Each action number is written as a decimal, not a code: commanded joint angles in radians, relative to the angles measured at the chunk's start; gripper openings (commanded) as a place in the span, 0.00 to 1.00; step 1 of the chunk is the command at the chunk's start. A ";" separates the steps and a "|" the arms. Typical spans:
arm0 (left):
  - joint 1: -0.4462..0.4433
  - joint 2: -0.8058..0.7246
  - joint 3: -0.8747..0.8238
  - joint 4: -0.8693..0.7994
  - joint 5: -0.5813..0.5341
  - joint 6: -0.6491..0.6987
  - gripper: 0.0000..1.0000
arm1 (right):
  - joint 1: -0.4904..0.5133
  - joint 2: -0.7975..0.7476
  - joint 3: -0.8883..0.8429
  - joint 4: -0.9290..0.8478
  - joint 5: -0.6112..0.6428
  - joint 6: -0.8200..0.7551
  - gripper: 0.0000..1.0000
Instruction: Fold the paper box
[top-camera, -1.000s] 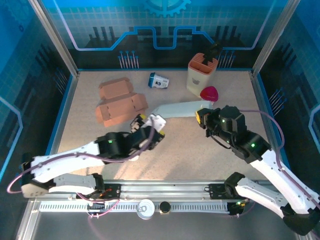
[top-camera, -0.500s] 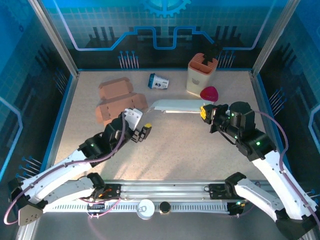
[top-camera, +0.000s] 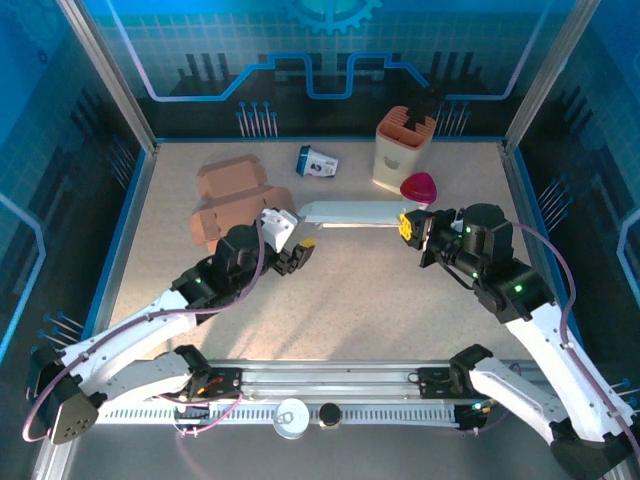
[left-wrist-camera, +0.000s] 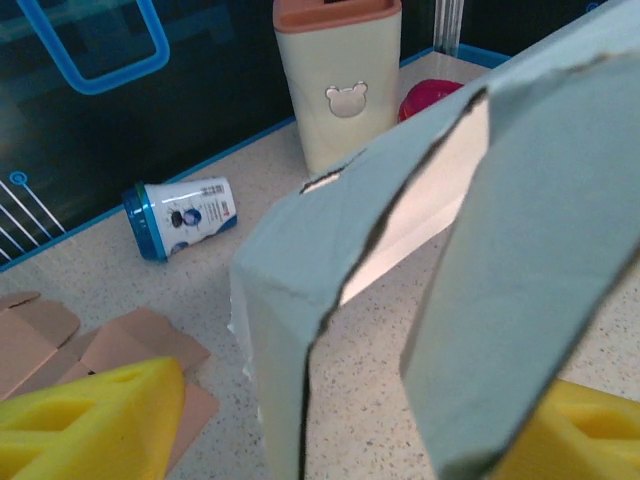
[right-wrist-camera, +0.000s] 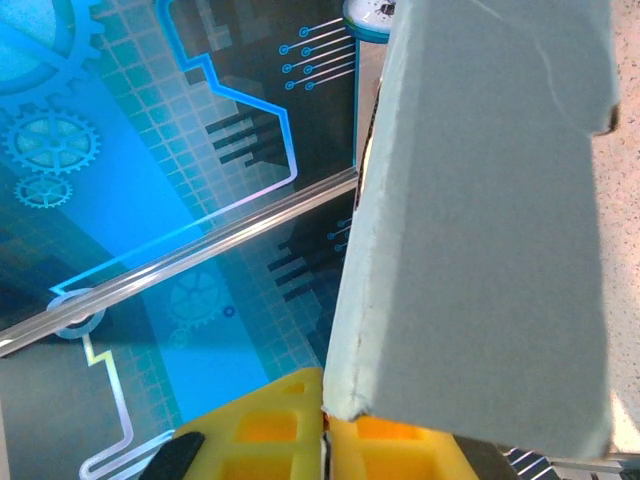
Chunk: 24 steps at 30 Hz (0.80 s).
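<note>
Top external view: the left gripper (top-camera: 300, 250) sits on the near side of the beige holder (top-camera: 400, 150) and well to its left, at the left end of the grey paper box (top-camera: 350, 212). Left wrist view: its yellow fingers (left-wrist-camera: 90, 415) stand wide apart with the end of the box between them. Bare table shows between the box edge and the finger at the lower left of that view, so nothing is gripped.

The right gripper (top-camera: 405, 227) is nearer than the holder and almost directly in front of it. Right wrist view: its yellow fingertips (right-wrist-camera: 260, 430) are pressed together on the lower edge of a box panel, pinching the thin card.

The paper box runs as a long flattened strip between the two grippers, in front of the holder and extending to its left. It is raised off the table, at least at the right gripper's end.

A flattened brown cardboard box (top-camera: 235, 205) lies far to the left of the holder, just beyond the left gripper. A magenta object (top-camera: 418, 186) sits just in front of the holder, at its base. A small blue-and-white tub (top-camera: 317, 162) lies on its side to the left of the holder, about level with it.
</note>
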 joint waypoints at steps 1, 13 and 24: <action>0.007 0.015 0.018 0.038 -0.042 0.042 0.75 | -0.015 -0.008 0.012 0.020 -0.020 0.002 0.00; 0.037 0.076 0.047 0.093 -0.040 0.084 0.58 | -0.025 -0.014 -0.017 0.034 -0.027 0.007 0.00; 0.039 0.134 0.082 0.101 -0.004 0.097 0.28 | -0.042 -0.003 -0.027 0.054 -0.045 0.011 0.00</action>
